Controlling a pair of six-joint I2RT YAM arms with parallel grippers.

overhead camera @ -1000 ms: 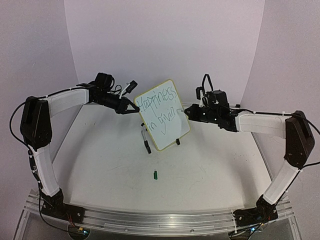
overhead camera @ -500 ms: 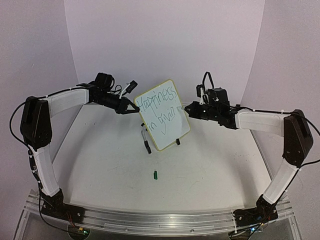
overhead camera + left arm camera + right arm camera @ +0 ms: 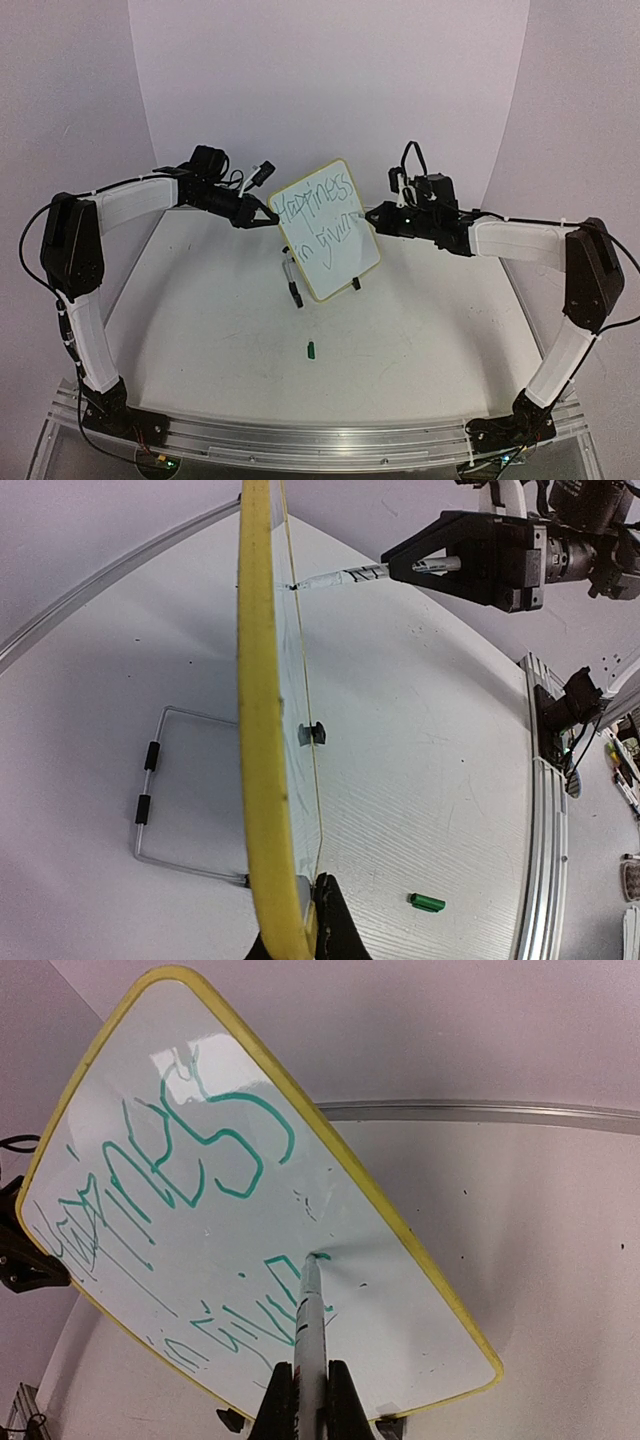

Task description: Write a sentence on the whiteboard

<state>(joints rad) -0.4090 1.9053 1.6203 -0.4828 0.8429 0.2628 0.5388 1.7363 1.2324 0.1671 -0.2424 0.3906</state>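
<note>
The whiteboard (image 3: 342,262) with its yellow rim stands tilted at mid-table. It bears the sentence (image 3: 318,202) in green, two lines reading "Happiness in givin", the last word still unfinished. My left gripper (image 3: 268,217) is shut on the board's left edge. In the left wrist view the board's rim (image 3: 262,730) runs edge-on, with the left gripper (image 3: 308,920) clamped on it. My right gripper (image 3: 378,218) is shut on a white pen (image 3: 311,1325). The pen's tip touches the board (image 3: 410,1310) at the end of the sentence's lower line (image 3: 200,1150). The right gripper (image 3: 308,1405) sits at the bottom of its own view.
A metal wire stand (image 3: 150,790) with black feet lies behind and below the board (image 3: 295,290). The pen's green cap (image 3: 311,349) lies loose on the table in front, also in the left wrist view (image 3: 427,902). An aluminium rail (image 3: 320,435) runs along the near edge.
</note>
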